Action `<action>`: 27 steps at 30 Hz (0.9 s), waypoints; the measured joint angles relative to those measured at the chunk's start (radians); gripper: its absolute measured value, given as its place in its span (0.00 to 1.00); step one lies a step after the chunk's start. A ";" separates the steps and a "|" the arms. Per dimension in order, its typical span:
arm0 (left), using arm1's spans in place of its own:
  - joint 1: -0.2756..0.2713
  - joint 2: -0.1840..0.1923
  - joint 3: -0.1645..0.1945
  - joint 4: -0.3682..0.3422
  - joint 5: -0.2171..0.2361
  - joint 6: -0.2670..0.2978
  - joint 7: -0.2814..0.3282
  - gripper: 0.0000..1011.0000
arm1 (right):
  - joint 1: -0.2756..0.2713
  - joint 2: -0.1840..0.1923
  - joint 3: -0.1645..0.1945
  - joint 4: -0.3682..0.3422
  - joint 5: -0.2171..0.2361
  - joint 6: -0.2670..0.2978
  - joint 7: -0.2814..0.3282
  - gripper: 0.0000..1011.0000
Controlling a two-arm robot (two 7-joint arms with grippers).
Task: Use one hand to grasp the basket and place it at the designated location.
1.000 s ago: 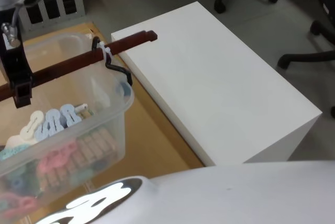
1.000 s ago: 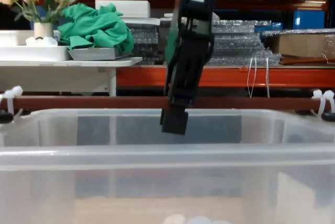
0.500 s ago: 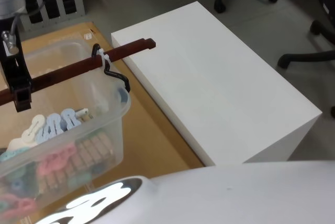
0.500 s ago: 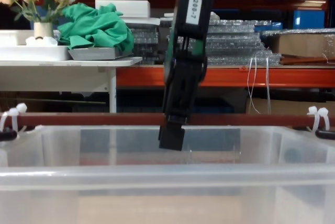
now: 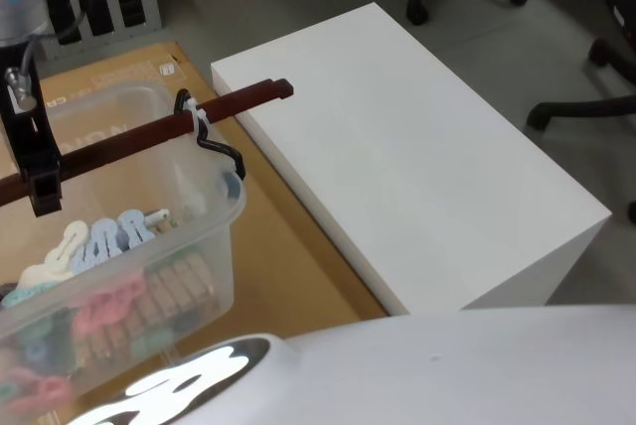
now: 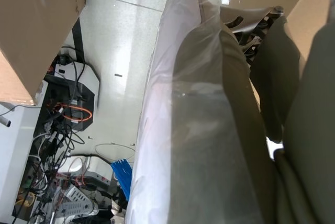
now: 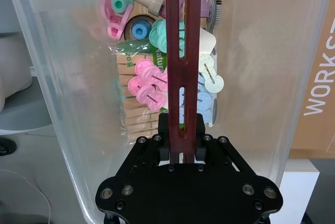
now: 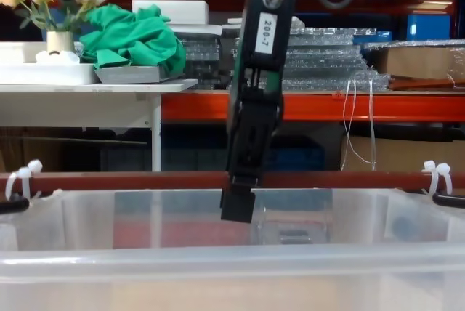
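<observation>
The basket [image 5: 189, 276] is a translucent whitish bin with coloured pegs and clips inside, sitting at the left over a brown cardboard sheet [image 5: 288, 256]. Its dark red-brown handle bar [image 5: 149, 132] is tied on with a white zip tie and a black clip [image 5: 214, 142]. My right gripper [image 5: 45, 197] is shut on the middle of the bar. From the right wrist, the gripper [image 7: 181, 130] clamps the slotted bar [image 7: 182, 51] above the pegs. From the chest, the gripper [image 8: 237, 206] hangs down onto the bar [image 8: 349, 179], with the basket rim [image 8: 218, 256] close in front.
A large white box [image 5: 397, 167] lies right beside the basket, its near corner under the bar's end. Office chair bases [image 5: 586, 97] stand on the floor beyond. Shelving with a green cloth [image 8: 134, 38] is behind. The left wrist view looks at plastic-wrapped robot body [image 6: 193, 130] and floor.
The right gripper and the basket it holds have come down; the handle bar sits lower in the chest view and the basket looks smaller and lower in the head view.
</observation>
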 joint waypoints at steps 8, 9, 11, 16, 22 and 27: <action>0.000 0.000 0.000 0.000 0.000 0.000 0.000 0.00 | -0.010 -0.008 -0.002 0.011 -0.005 -0.004 -0.003 0.24; 0.000 0.000 0.000 0.000 0.000 0.000 0.000 0.00 | -0.011 -0.008 -0.002 0.012 -0.006 -0.005 -0.003 0.24; 0.000 0.000 0.000 0.000 0.000 0.000 0.000 0.00 | -0.014 -0.008 -0.003 0.014 -0.008 -0.005 -0.004 0.24; 0.000 0.000 0.000 0.000 0.000 0.000 0.000 0.00 | -0.022 -0.009 -0.007 0.019 -0.016 -0.004 -0.008 0.24; 0.000 0.000 0.000 0.000 0.000 0.000 0.000 0.00 | -0.032 -0.008 -0.009 0.018 -0.026 -0.004 -0.014 0.24; 0.000 0.000 0.000 0.000 0.000 0.000 0.000 0.00 | -0.039 -0.009 -0.010 0.018 -0.032 -0.004 -0.020 0.24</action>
